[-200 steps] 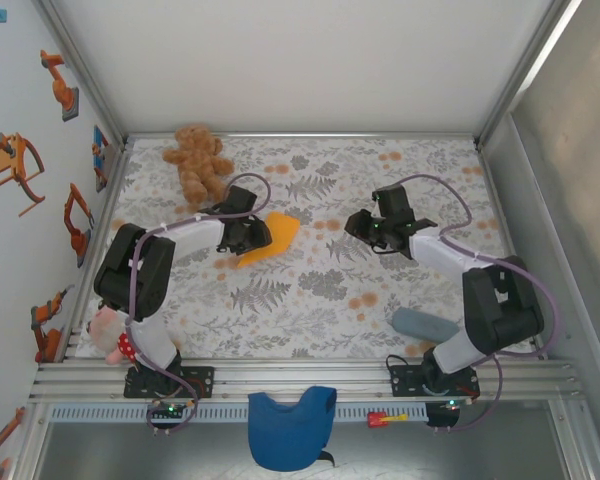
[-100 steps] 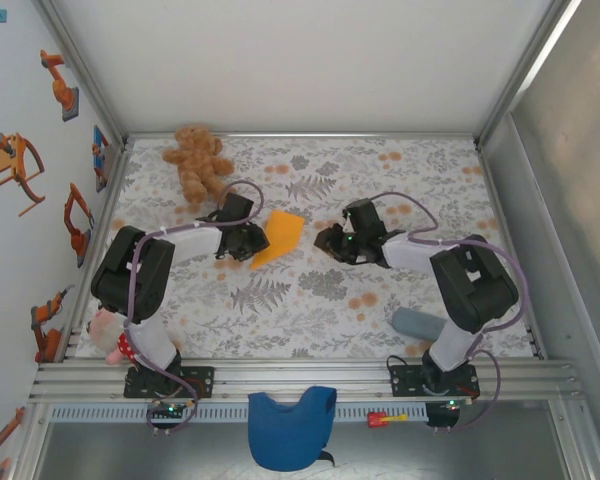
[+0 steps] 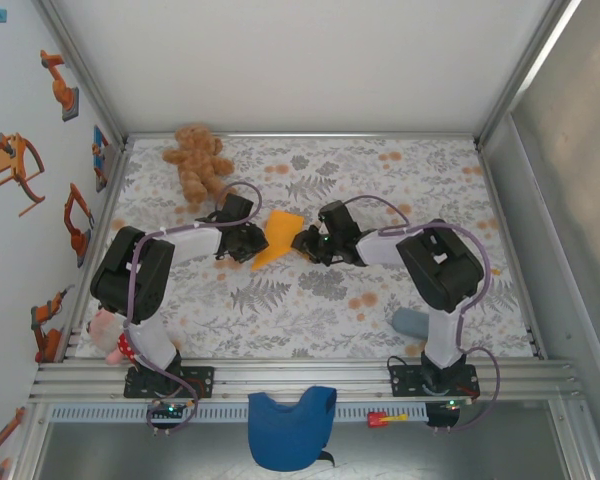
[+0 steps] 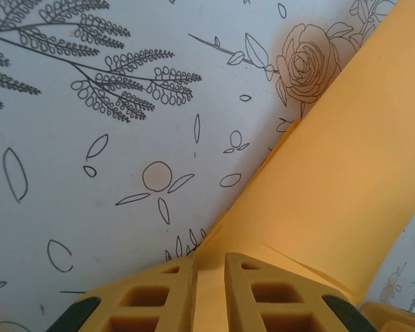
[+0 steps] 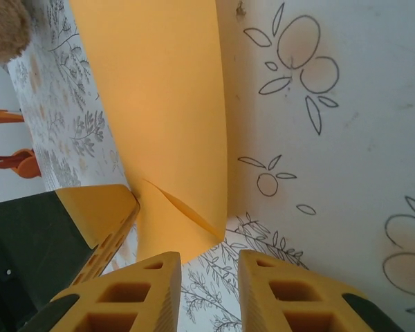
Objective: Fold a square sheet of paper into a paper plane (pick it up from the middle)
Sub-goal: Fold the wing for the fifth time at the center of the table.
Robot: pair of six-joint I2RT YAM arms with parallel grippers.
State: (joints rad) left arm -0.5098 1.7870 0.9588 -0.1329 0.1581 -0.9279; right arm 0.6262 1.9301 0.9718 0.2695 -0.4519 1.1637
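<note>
Left pincer (image 4: 209,266) is closed to a narrow slit on one edge of the thin, bright orange square paper sheet (image 4: 332,180), which extends ahead over the flower-patterned table (image 4: 90,180). Right pincer (image 5: 207,261) stands partly open and empty, with the sheet's corner just ahead of its fingertips.

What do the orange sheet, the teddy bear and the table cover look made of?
orange sheet: thin matte paper; it curls and holds a sharp crease.
teddy bear: brown plush, with a fuzzy outline.
table cover: perhaps printed cloth or vinyl; the floral pattern lies flat, weave not visible.
</note>
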